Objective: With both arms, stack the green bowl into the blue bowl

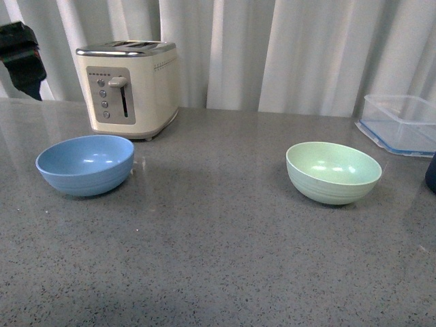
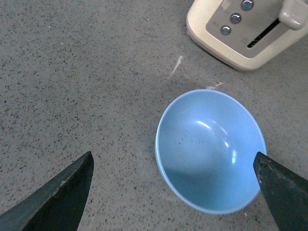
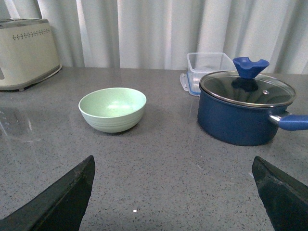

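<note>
Plainly nothing of the stacking is done yet. Across the wide grey speckled table (image 1: 218, 272) the two bowls stand well apart, each upright and empty. At the back, on the left, is a cream toaster (image 1: 129, 88); on the right side the right wrist view shows a dark blue lidded pot (image 3: 240, 115), and behind it a clear container (image 1: 402, 122) by the curtain. The blue bowl (image 1: 85, 163) sits just in front of the toaster, on the left half of the table. The green bowl (image 1: 334, 172) sits on the right half, between the toaster side and the pot, near neither.

The left gripper (image 2: 172, 159) hangs above the blue bowl, its fingers spread wide and holding nothing. The right gripper (image 3: 173, 161) is likewise spread and empty, low over the table and facing the green bowl from a way off.

By my judgement the whole job remains: the right arm has to reach and take the green bowl, carry it across, and set it inside the blue one, perhaps with the left arm steadying or receiving
</note>
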Motion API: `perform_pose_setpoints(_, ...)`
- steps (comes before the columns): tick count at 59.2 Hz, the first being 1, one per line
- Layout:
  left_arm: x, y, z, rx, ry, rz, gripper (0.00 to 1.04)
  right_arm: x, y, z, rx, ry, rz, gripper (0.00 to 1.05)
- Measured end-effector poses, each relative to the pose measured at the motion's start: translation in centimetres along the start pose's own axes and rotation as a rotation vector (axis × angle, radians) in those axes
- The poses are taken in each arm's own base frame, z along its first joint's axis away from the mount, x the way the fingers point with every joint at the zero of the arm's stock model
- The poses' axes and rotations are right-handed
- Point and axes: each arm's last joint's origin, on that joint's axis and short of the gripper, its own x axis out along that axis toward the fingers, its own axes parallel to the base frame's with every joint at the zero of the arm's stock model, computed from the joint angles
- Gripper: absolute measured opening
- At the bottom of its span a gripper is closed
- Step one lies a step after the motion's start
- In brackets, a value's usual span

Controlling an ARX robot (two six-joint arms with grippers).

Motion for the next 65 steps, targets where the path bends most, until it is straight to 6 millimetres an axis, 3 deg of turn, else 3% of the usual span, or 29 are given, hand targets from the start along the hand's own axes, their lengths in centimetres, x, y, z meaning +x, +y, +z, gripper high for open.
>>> perform_pose_setpoints(11, 4.2, -0.7, -0.2, -0.011, 0.071, 0.024, 0.98, 0.0, 0.0, 0.0, 0.0, 0.0, 0.0, 0.95)
perform_pose_setpoints(23, 8.1, -1.5, -1.7, -0.001, 0.145, 0.035, 0.98, 0.0, 0.0, 0.0, 0.0, 0.0, 0.0, 0.95)
perform_pose_setpoints(37, 10.7, -2.7, -3.1, 0.018, 0.188, 0.047, 0.97, 0.0, 0.0, 0.0, 0.0, 0.0, 0.0, 0.95)
perform_pose_setpoints(65, 10.9, -3.0, -2.9, 0.011, 0.196, 0.049, 0.21, 0.0, 0.0, 0.0, 0.0, 0.0, 0.0, 0.95)
